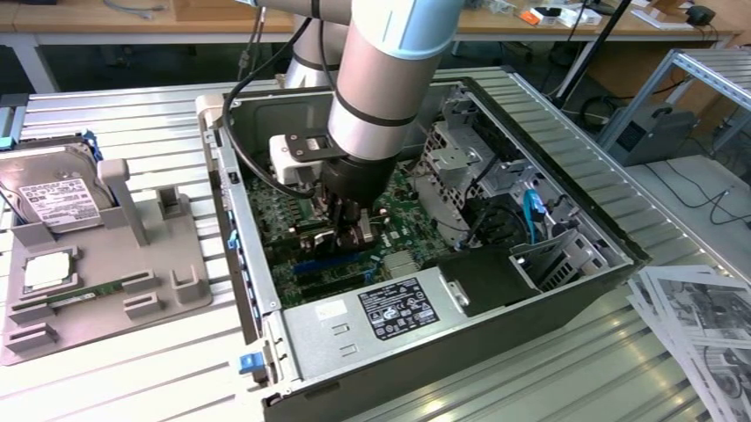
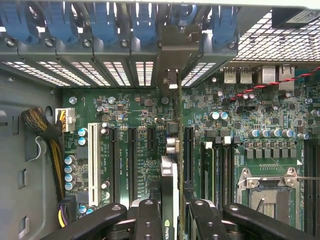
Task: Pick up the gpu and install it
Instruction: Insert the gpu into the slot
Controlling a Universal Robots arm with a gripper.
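A slatted metal tabletop (image 1: 141, 114) carries an open grey computer case (image 1: 470, 369). The tool (image 2: 175, 220) clamps the thin dark gpu (image 2: 170, 175) edge-on over the green motherboard (image 2: 125, 107); seating seems unfinished.

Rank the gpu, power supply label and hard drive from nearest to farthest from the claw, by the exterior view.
1. gpu: held in the claw.
2. power supply label: inside the case.
3. hard drive: outside the case, exterior view's left.

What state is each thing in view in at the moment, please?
gpu: gripped on edge, over the motherboard slots.
gripper: jaws shut on the gpu.
computer case: lying flat, side panel off.
hard drive: resting in the grey holder, outside the case.
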